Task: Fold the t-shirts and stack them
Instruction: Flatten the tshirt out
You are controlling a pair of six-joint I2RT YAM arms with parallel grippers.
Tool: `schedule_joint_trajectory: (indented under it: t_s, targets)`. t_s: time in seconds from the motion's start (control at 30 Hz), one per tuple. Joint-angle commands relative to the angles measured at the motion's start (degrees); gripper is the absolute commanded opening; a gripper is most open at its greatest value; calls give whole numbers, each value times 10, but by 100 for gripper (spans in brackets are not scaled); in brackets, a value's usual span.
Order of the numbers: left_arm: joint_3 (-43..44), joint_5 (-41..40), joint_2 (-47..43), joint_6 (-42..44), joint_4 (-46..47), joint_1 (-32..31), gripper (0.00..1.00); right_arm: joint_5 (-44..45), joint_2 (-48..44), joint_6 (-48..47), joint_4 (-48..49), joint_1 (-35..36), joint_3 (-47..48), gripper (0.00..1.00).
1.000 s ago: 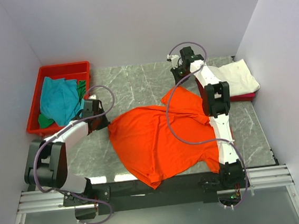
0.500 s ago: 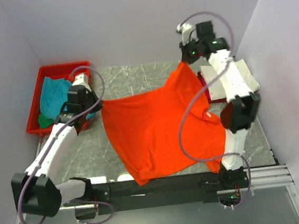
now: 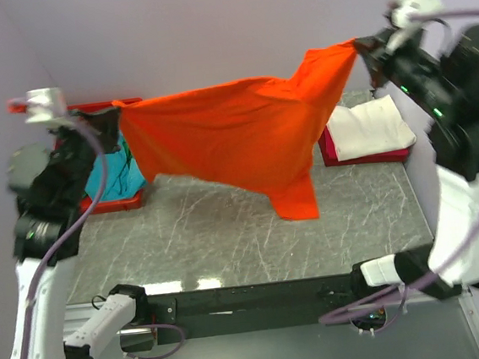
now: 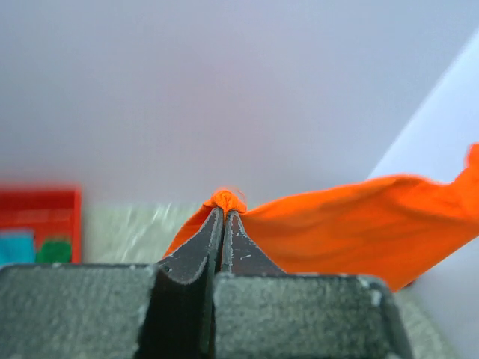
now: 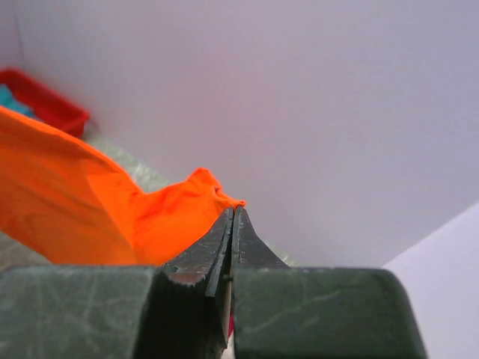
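Top external: orange t-shirt point(image 3: 235, 137), trailing on table point(image 3: 219, 236) before, now aloft, left gripper point(image 3: 110, 117) and right gripper point(image 3: 363, 46) clenched on its ends.

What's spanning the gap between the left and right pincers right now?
The orange t-shirt, stretched in the air from left pincer to right pincer; the top view shows it.

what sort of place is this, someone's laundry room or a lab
Most likely a lab robot cell, not a home: plain pale walls box in a marble-look table, and two robot arms are bolted to a rail at its edge.
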Motion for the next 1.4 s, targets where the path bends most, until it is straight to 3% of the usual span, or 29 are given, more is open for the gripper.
schedule_joint_trajectory:
  t_s: [0.0, 0.23, 0.53, 0.67, 0.77, 1.0, 1.17, 1.37]
  targets:
    - [61, 52, -44, 10, 30, 2, 0, 31, -83, 22, 36, 4, 23, 0]
    - [123, 138, -80, -28, 69, 2, 0, 94, -159, 45, 86, 4, 64, 0]
    - [134, 147, -94, -34, 78, 12, 1, 140, -146, 37, 118, 3, 73, 0]
    - [59, 106, -108, -23, 82, 11, 0, 126, -114, 35, 122, 3, 33, 0]
    - [-8, 75, -126, -15, 91, 12, 0, 110, -96, 41, 141, -6, -53, 0]
    - [-300, -50, -139, -47, 133, 11, 0, -10, -10, 59, 232, -37, -301, 0]
    - [-427, -161, -29, -100, 197, 16, 0, -62, 134, 64, 273, -32, -335, 0]
    - [-357, -172, 247, -95, 277, 43, 0, -39, 411, 72, 258, -11, -170, 0]
